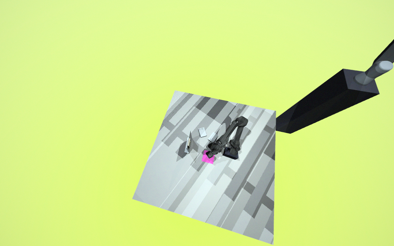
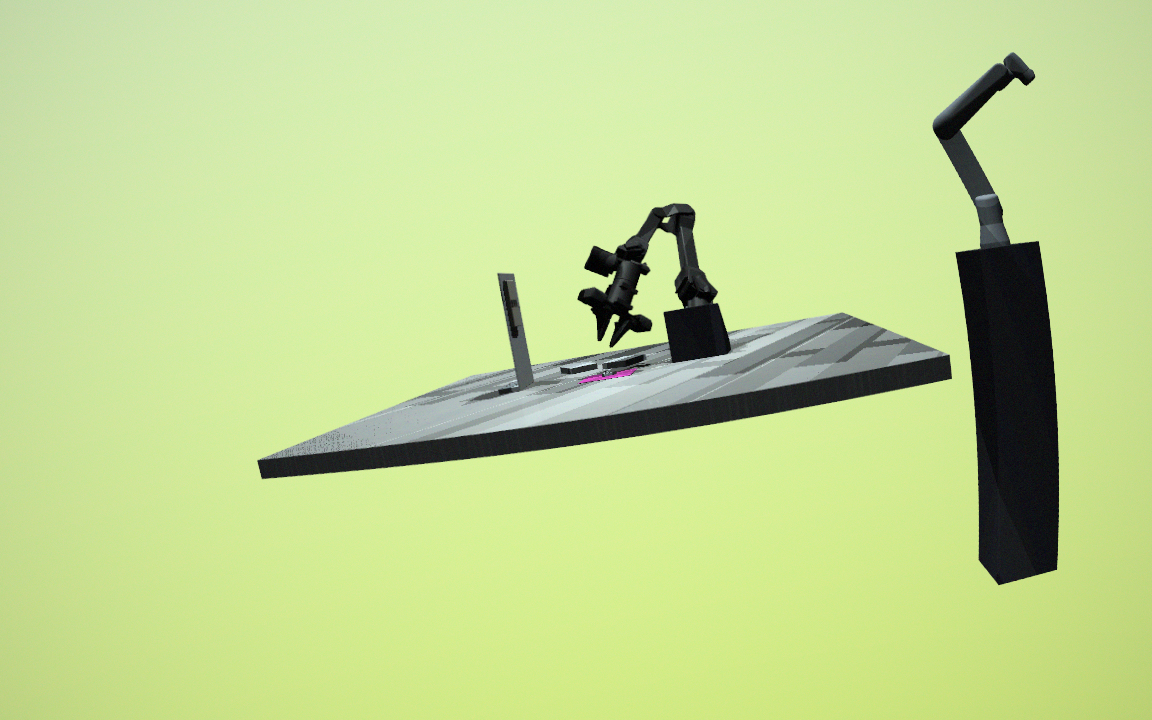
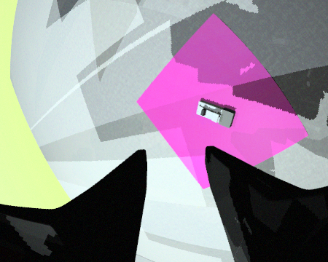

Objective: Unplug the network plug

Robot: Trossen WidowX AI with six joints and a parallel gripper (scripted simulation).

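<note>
The small white and grey plug (image 3: 215, 113) lies on the table inside the magenta marked square (image 3: 160, 105) (image 1: 208, 159) (image 2: 596, 377). All of the plug's outline is within the square in the wrist view. My gripper (image 3: 176, 156) (image 2: 606, 343) is open, with nothing between its fingers. Its tips hang above the table, clear of the plug. The upright panel (image 2: 522, 356) (image 1: 186, 150) stands to the left in the top and exterior views, with the dark and pale socket part on its face. The plug is too small to make out in the top and exterior views.
Two pale flat blocks lie near the square: one block (image 1: 202, 132) (image 2: 577, 368) toward the panel, another block (image 1: 212, 137) (image 2: 623, 361) close to my arm. My arm's dark base (image 1: 231, 153) (image 2: 697, 333) stands to the right. A second arm on a tall dark pillar (image 1: 320, 104) (image 2: 1014, 402) stands beyond the table.
</note>
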